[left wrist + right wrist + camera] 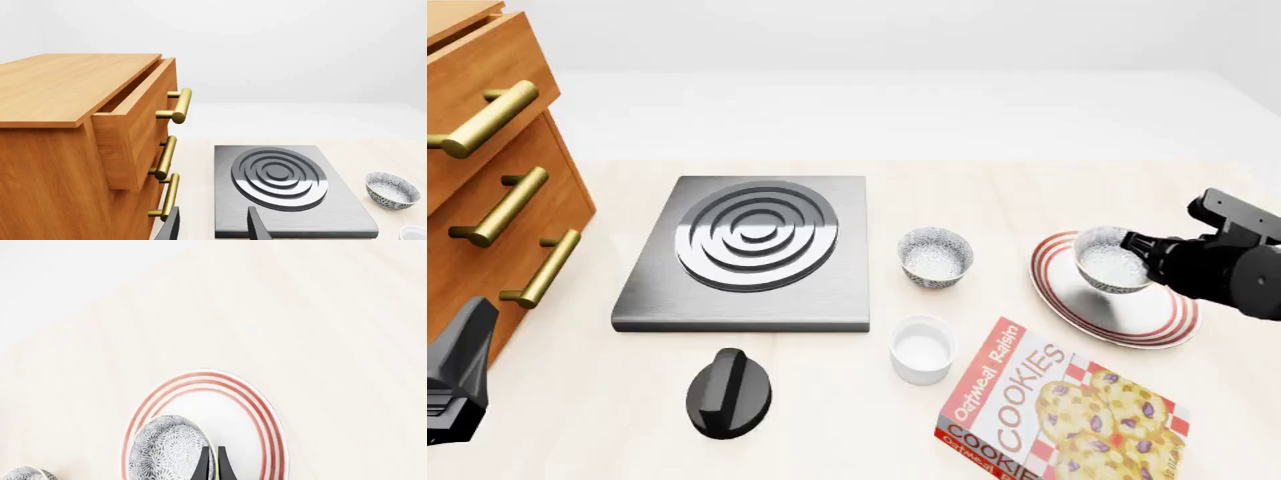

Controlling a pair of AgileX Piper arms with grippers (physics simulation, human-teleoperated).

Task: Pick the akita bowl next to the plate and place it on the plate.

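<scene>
My right gripper is shut on the rim of an akita bowl, grey-and-white speckled outside. In the front view this bowl hangs over the far part of the red-ringed plate, with the right gripper at its right rim. I cannot tell whether the bowl touches the plate. A second, alike bowl stands on the table left of the plate. My left gripper is open and holds nothing, far off at the table's near left.
A steel stove plate lies mid-table with a black knob in front of it. A white ramekin and a cookie box sit near the front. A wooden drawer cabinet stands left, its top drawer open.
</scene>
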